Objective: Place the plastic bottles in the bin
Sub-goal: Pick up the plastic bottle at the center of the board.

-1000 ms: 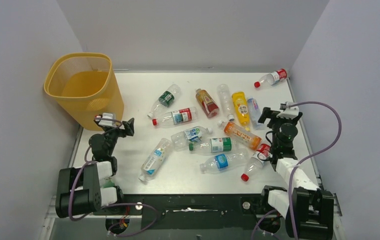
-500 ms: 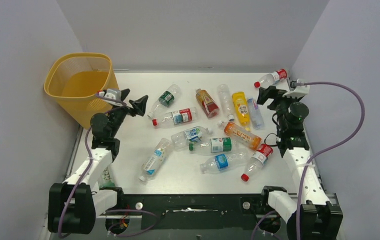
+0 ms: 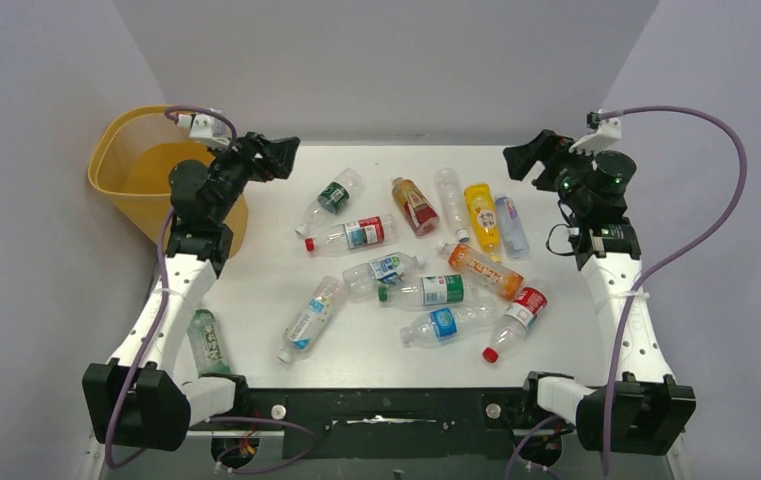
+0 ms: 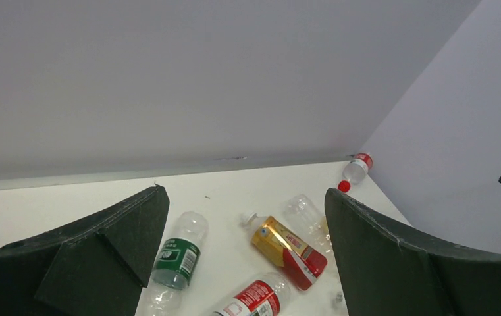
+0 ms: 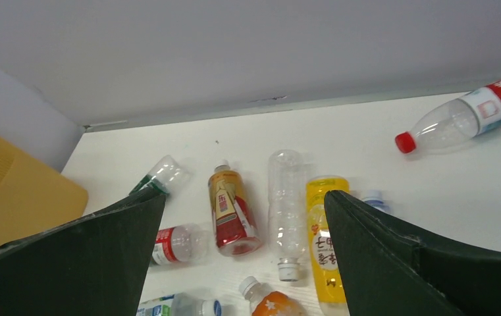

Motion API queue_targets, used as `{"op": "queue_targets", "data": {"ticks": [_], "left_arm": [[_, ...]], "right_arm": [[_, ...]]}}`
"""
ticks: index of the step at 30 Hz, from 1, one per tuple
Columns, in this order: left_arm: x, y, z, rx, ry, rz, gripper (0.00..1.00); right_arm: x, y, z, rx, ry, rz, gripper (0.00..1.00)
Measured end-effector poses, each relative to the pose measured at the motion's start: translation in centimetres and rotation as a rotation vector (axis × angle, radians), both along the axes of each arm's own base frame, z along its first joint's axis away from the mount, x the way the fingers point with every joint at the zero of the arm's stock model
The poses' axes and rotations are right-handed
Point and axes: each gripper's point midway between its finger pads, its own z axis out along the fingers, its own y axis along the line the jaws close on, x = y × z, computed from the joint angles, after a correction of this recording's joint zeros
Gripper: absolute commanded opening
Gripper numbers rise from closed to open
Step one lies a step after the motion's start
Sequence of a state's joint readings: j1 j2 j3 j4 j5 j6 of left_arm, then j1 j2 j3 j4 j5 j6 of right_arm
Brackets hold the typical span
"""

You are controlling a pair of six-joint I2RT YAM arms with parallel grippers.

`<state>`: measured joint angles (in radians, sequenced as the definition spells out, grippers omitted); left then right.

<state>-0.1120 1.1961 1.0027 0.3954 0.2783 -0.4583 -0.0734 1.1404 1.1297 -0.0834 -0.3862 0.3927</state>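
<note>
Several plastic bottles lie scattered over the white table (image 3: 276,270): a green-labelled one (image 3: 332,197), a red-labelled clear one (image 3: 354,234), an amber-red one (image 3: 414,206), a yellow one (image 3: 481,215), an orange one (image 3: 484,270). The yellow bin (image 3: 161,170) stands at the far left corner. My left gripper (image 3: 281,157) is open and empty, raised just right of the bin's rim; its wrist view shows the green-labelled bottle (image 4: 176,257) and the amber-red bottle (image 4: 287,249) below its jaws (image 4: 245,194). My right gripper (image 3: 524,155) is open and empty, raised over the far right corner (image 5: 245,194).
A red-capped bottle (image 5: 465,118) lies by the back wall at the far right, hidden behind my right gripper in the top view. A green bottle (image 3: 206,342) lies on the table near its left edge beside my left arm. Grey walls enclose three sides.
Both arms have risen and stretched away from the near edge. The left gripper went from beside the bin's base to its rim; the right one went toward the far right corner. Bottles unmoved.
</note>
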Motion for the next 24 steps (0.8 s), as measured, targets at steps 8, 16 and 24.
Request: {"op": "queue_targets", "data": {"ticks": [8,16,24], "left_arm": [[0.6,-2.5,-1.7,0.043,0.129,-0.081,0.91],[1.3,-10.9,-4.5,0.196,0.257,-0.230,0.91],[2.4,-10.5,-8.5,0.254,0.331,-0.190,0.91]], "right_arm": [[-0.1,-1.3,-3.3,0.199,0.163,0.023,0.98],[0.4,-0.2,-5.2,0.262,0.246,0.071,0.98],[0.7,3.7,-6.5,0.206,0.313,0.136,0.98]]}}
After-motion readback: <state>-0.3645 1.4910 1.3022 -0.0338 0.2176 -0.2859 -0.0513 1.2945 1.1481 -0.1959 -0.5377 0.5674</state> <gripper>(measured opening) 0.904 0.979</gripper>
